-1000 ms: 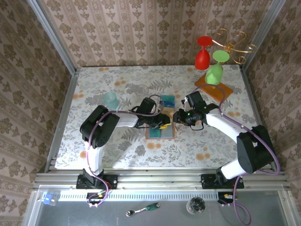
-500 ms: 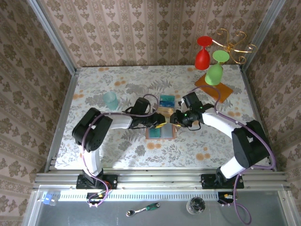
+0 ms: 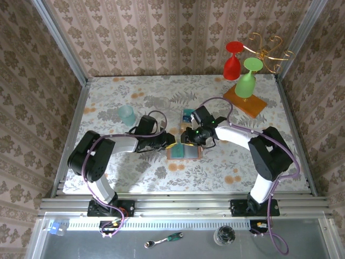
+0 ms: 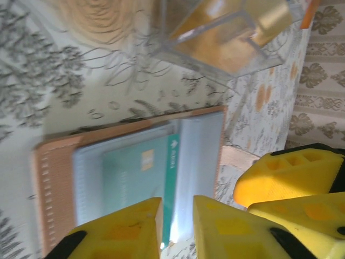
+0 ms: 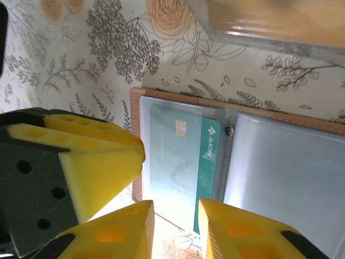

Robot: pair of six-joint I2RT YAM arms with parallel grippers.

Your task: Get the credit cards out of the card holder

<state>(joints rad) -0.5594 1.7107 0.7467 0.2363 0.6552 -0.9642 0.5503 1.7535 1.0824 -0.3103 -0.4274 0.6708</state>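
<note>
The card holder (image 3: 184, 152) lies open on the flowered table, tan rim around grey-blue pockets (image 5: 280, 167). A blue-teal card (image 5: 180, 156) sits in one pocket (image 4: 135, 172), its darker edge poking out toward the spine. The orange-tan card is hidden. My left gripper (image 4: 178, 216) hovers open over the holder's edge (image 3: 172, 142), with the teal card's edge showing in the narrow gap. My right gripper (image 5: 175, 221) is open above the same card (image 3: 187, 137). The two grippers nearly touch. A left finger (image 5: 86, 162) shows in the right wrist view.
A clear plastic box (image 4: 215, 32) with tan contents lies just beyond the holder (image 5: 269, 21). A teal cup (image 3: 127, 114) stands at the left. At the back right, red (image 3: 232, 65) and green (image 3: 246, 82) goblets hang over an orange slab (image 3: 253, 103).
Both grippers have slid left over the holder, from its right half to its left half. The arms have stretched further leftward.
</note>
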